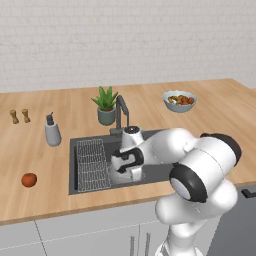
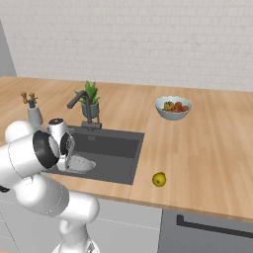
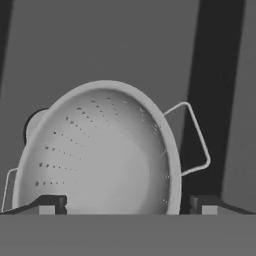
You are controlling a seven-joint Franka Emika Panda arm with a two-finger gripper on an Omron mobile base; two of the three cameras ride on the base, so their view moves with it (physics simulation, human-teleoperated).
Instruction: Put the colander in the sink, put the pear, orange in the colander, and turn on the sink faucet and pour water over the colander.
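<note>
In the left base view, the white arm reaches from the lower right down into the sink, a dark basin set in the wooden table. The gripper hangs low in the basin, right of the wire grid rack; the arm hides what lies beneath it. The sink faucet stands at the back rim, with a potted plant just beside it and a soap dispenser to the left. The orange sits on the table left of the sink, well apart from it. Two shakers stand far left, and a pale fruit bowl sits back right

In the right base view, the colander lies inside the sink near its front left corner, partly hidden by the arm. The pear rests on the table right of the basin, near the front edge. The sink faucet arches over the back rim

In the hand view, the gripper is released, its fingertips spread wide on either side of the colander's right rim without touching it. The colander rests tilted on the dark sink floor, a wire handle sticking out at its right and the round drain peeking out behind its left edge
</note>
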